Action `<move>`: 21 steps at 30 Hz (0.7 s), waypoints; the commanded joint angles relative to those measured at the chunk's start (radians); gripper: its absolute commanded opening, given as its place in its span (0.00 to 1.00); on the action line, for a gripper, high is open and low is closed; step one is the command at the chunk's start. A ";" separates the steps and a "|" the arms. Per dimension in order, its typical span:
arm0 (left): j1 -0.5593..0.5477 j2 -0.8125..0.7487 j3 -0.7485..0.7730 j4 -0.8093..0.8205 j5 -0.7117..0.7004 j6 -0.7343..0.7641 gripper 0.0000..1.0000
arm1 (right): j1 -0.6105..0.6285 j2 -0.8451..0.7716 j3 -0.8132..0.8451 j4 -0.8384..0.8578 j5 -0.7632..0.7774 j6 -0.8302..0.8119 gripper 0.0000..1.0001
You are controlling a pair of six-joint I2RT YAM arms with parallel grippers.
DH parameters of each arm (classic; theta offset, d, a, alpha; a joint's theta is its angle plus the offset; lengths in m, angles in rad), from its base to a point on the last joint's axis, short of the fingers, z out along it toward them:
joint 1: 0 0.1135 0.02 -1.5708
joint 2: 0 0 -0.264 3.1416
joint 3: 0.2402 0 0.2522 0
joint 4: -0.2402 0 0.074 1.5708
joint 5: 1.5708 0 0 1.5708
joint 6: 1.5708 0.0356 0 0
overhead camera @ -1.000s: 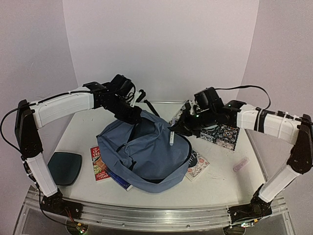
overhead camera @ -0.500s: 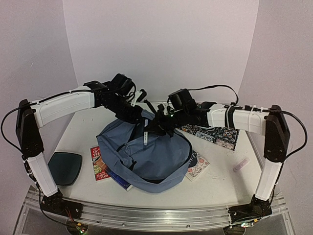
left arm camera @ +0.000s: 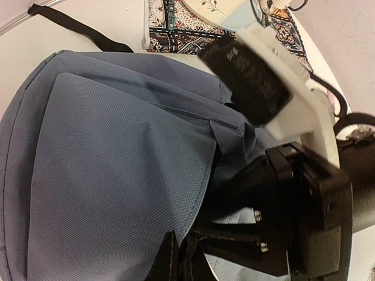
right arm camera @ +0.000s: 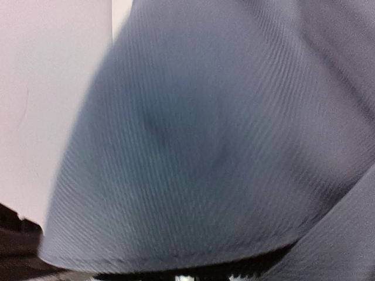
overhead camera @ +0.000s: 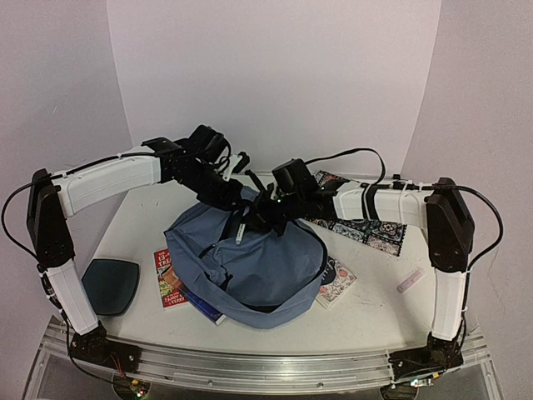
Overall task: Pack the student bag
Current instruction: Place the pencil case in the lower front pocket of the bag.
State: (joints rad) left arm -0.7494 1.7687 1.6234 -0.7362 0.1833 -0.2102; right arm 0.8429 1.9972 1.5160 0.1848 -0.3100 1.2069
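Blue student bag [overhead camera: 250, 271] | red book [overhead camera: 169, 279] touching | teal pad [overhead camera: 110, 285] apart, left

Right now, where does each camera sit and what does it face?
Top external: above and behind, looking down at the white table; both arms show.
Left wrist: on the left arm, facing the soft slate-blue fabric backpack; the right arm intrudes.
Right wrist: pressed close to that fabric; own fingers unclear.
Shared: all see the backpack.
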 commanded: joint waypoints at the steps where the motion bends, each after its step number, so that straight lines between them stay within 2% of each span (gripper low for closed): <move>1: 0.003 -0.042 0.032 0.035 0.019 -0.013 0.00 | 0.000 -0.026 -0.008 0.063 0.154 0.065 0.02; 7: 0.002 -0.052 0.023 0.035 0.009 -0.012 0.00 | 0.000 -0.003 0.015 0.085 0.100 0.071 0.35; 13: 0.002 -0.051 0.019 0.035 -0.009 -0.005 0.00 | 0.000 -0.037 -0.003 0.080 0.072 0.026 0.42; 17: 0.002 -0.048 0.022 0.035 -0.022 0.002 0.00 | 0.001 -0.070 -0.019 0.049 0.058 -0.004 0.42; 21: 0.002 -0.048 0.022 0.034 -0.039 0.009 0.00 | 0.000 -0.109 -0.024 -0.058 0.069 -0.090 0.45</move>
State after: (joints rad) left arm -0.7471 1.7683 1.6230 -0.7348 0.1660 -0.2096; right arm 0.8467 1.9800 1.4996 0.2252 -0.2407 1.2142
